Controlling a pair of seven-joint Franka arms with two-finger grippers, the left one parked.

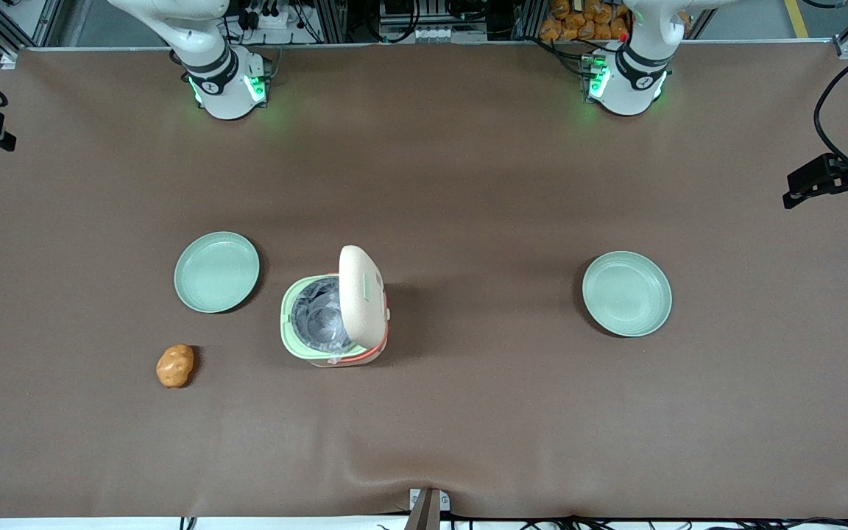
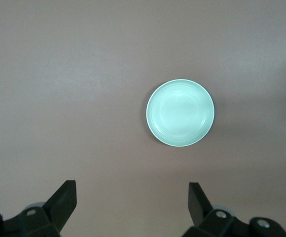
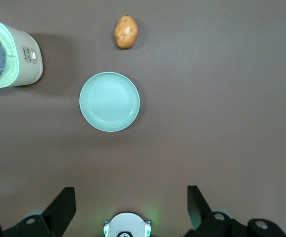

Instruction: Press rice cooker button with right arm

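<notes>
The gripper [image 3: 128, 207] is hovering wide open and empty, well apart from the cooker [image 1: 336, 309], which is sitting lid-up beside a plate [image 1: 216, 271]; apparently the approach is pending, calling for descent toward its button.

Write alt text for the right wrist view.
The right arm's gripper hangs open high above a brown table, touching nothing. Below it lie a pale green plate, a potato and the rice cooker, its lid up and its button panel showing.
</notes>
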